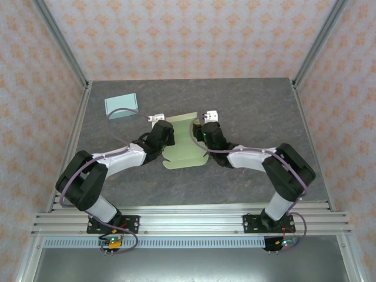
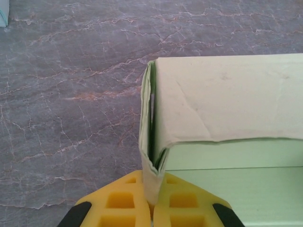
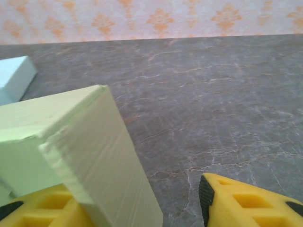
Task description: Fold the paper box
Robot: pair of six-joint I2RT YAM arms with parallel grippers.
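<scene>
**A:** Where was the paper box [image 1: 183, 144]?

**B:** In the top view it sat at the middle of the frame, on the grey table [image 1: 258, 111], between the two wrists. It was pale green and partly folded, with some of it raised and some lying flat.

**A:** And the left gripper [image 1: 166, 128]?

**B:** It was right at the box's left edge. In the left wrist view the gripper [image 2: 152, 205] was at the bottom centre. Its yellow fingers [image 2: 118, 201] were pressed together with a doubled cardboard edge of the box [image 2: 227, 99] pinched between them. The wall rose from there and ran off the right side of the frame.

**A:** What about the right gripper [image 1: 200, 126]?

**B:** It was at the box's upper right in the top view. In the right wrist view it [image 3: 128, 191] was spread wide, with one yellow finger in the lower left corner and the other [image 3: 246, 203] in the lower right. A box wall [image 3: 90, 142] stood between them, close against the lower-left finger. It was apart from the lower-right one, with bare table showing in the gap. So that gripper was released, grasping nothing.

**A:** Was anything else on the table?

**B:** A light blue box [image 1: 120, 106] lay in the upper left of the top view, well apart from the green one. Its corner showed at the top left of the left wrist view [image 2: 3, 12], and it appeared at the left edge of the right wrist view [image 3: 14, 78].
</scene>
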